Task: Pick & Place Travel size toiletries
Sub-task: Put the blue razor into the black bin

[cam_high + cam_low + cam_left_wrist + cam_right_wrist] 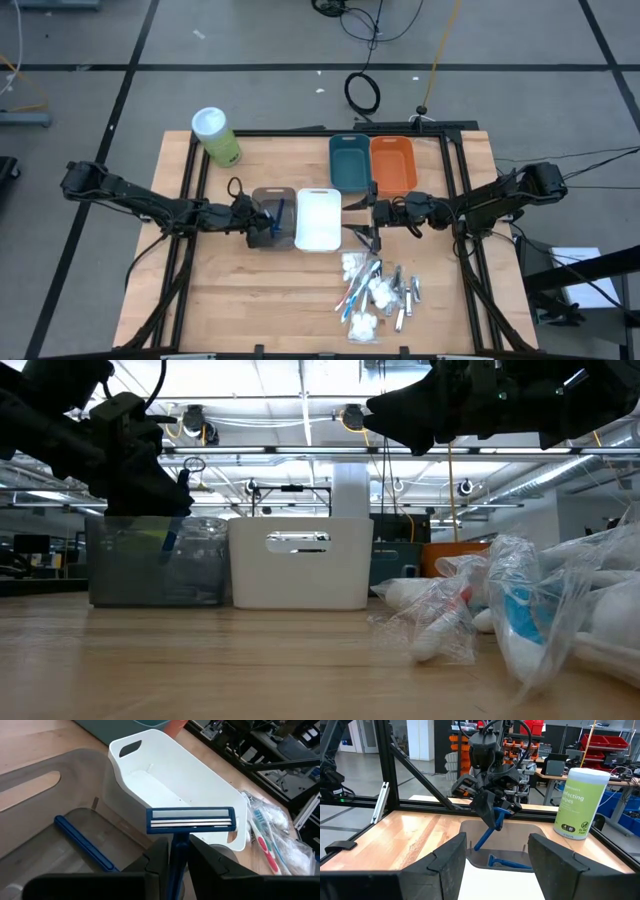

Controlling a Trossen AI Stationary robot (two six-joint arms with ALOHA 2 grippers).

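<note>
My left gripper hovers over the translucent brown bin, shut on a dark blue razor. A second blue razor lies flat on the bin's floor. The white bin stands right beside the brown one. The other travel size toiletries, toothbrushes, white packets and small silvery tubes, lie in a loose pile on the table's near right part. My right gripper hangs open just right of the white bin, above the table, with nothing between its fingers. My left gripper pinches the razor's handle between its two fingers, just behind the head. The fingers slant down from the table's left and lie across the handle. The razor is held partly inside the brown bin, its head past the fingertips and its handle slanting down below them.
A teal bin and an orange bin stand side by side at the table's far edge. A green canister with a white lid stands at the far left. Bare wood lies at the near left.
</note>
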